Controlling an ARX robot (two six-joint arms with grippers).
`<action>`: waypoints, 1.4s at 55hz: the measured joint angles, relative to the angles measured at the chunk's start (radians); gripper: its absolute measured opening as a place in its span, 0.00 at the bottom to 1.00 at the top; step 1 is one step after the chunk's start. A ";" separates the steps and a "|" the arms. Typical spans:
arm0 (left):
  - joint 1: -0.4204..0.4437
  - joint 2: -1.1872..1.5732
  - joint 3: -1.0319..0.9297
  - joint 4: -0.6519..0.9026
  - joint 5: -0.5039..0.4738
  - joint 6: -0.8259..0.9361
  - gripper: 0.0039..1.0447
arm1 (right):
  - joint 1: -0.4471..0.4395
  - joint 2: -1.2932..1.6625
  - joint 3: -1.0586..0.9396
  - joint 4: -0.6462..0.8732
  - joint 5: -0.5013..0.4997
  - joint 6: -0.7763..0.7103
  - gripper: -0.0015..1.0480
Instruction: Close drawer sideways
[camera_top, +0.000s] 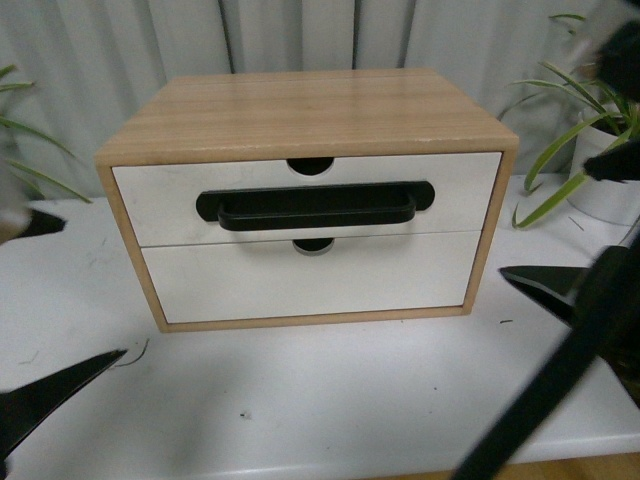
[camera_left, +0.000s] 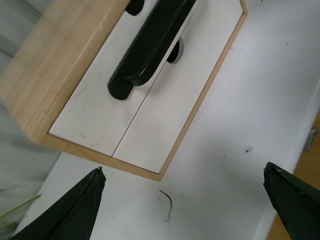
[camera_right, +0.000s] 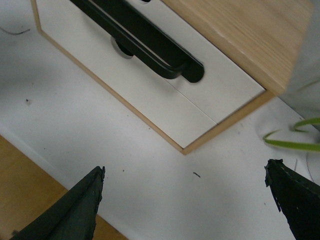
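Note:
The drawer (camera_top: 160, 195) is the upper one in a light wood cabinet (camera_top: 300, 110). It has a white front, a long black bar handle (camera_top: 315, 208) and a half-round notch in its top edge. Its front looks flush with the cabinet frame in the left wrist view (camera_left: 90, 115) and the right wrist view (camera_right: 225, 90). My left gripper (camera_top: 80, 290) is open and empty, low in front of the cabinet's left corner (camera_left: 183, 170). My right gripper (camera_top: 548, 222) is open and empty, off the cabinet's right corner (camera_right: 184, 167).
A second white-fronted drawer (camera_top: 300, 280) without a handle sits below the first. The cabinet stands on a white table (camera_top: 320, 400). A potted plant (camera_top: 610, 170) stands at the right, leaves (camera_top: 30, 160) reach in at the left, and a grey curtain hangs behind.

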 joint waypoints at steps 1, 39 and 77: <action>0.008 -0.040 -0.021 -0.008 0.008 -0.018 0.94 | 0.001 -0.034 -0.028 0.012 0.010 0.021 0.94; 0.345 -1.084 -0.348 -0.330 -0.083 -0.661 0.79 | 0.008 -0.908 -0.505 0.035 0.458 0.482 0.82; 0.087 -1.139 -0.348 -0.341 -0.381 -0.840 0.01 | -0.308 -1.262 -0.590 -0.177 0.154 0.539 0.02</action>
